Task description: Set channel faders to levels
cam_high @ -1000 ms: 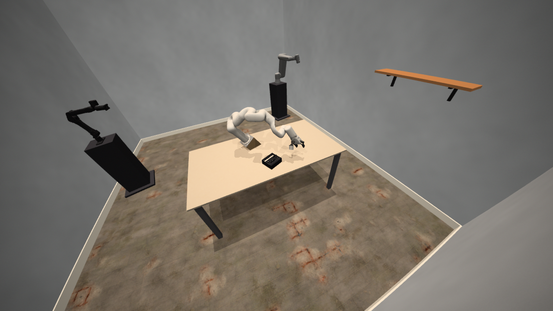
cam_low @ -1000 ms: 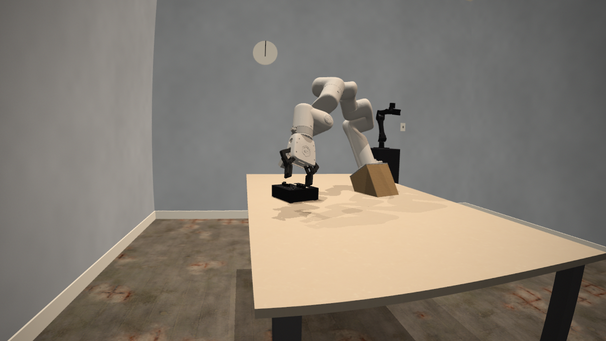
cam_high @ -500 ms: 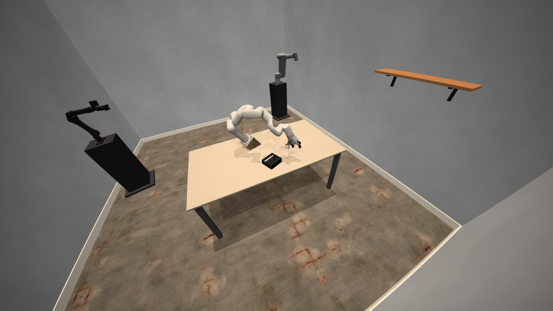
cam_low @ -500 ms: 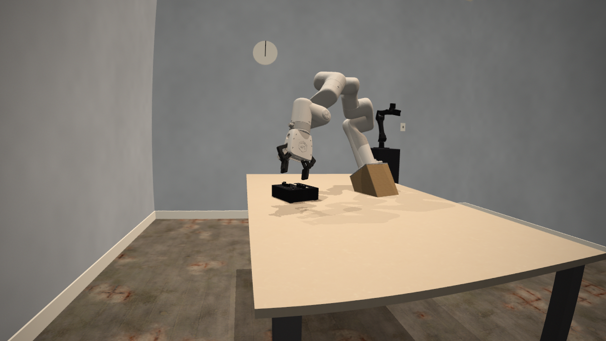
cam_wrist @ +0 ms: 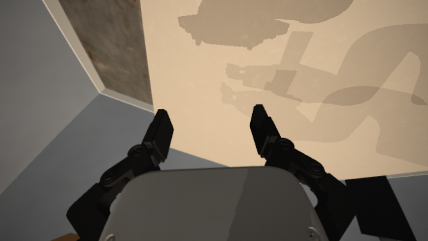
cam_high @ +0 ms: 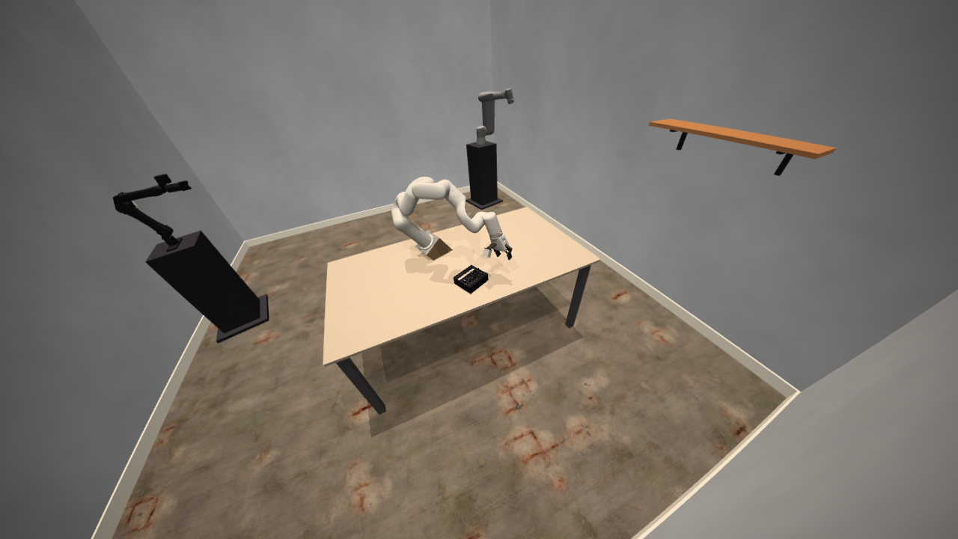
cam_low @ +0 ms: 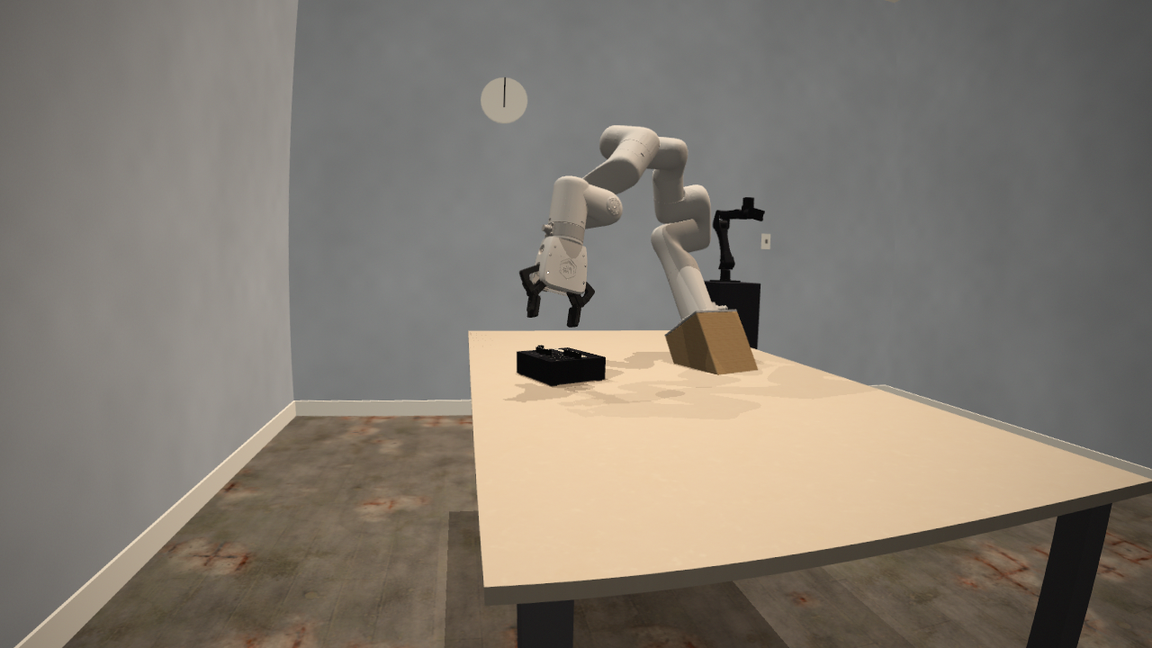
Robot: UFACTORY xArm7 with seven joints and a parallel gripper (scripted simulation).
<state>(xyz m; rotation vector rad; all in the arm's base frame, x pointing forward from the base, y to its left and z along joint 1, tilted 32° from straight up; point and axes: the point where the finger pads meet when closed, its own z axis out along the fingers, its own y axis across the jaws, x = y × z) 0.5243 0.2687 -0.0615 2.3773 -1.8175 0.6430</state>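
Note:
The lighting desk [cam_high: 470,278] [cam_low: 560,364] is a small black box standing on the table [cam_high: 402,301] [cam_low: 724,459] [cam_wrist: 200,67] roughly midway along its length. Its faders and tape labels are too small to read in the top and exterior views, and the desk is out of the wrist view. My gripper [cam_high: 498,252] [cam_low: 553,312] [cam_wrist: 210,117] is open and empty. It hangs above the table, up and behind the desk, clear of it. The wrist view shows only bare table with arm shadows between the fingers.
The arm's brown base block [cam_high: 437,249] [cam_low: 712,341] stands on the table behind the desk. Two black pedestals [cam_high: 200,281] [cam_high: 482,174] with camera arms stand on the floor by the walls. An orange shelf [cam_high: 740,137] hangs on the right wall.

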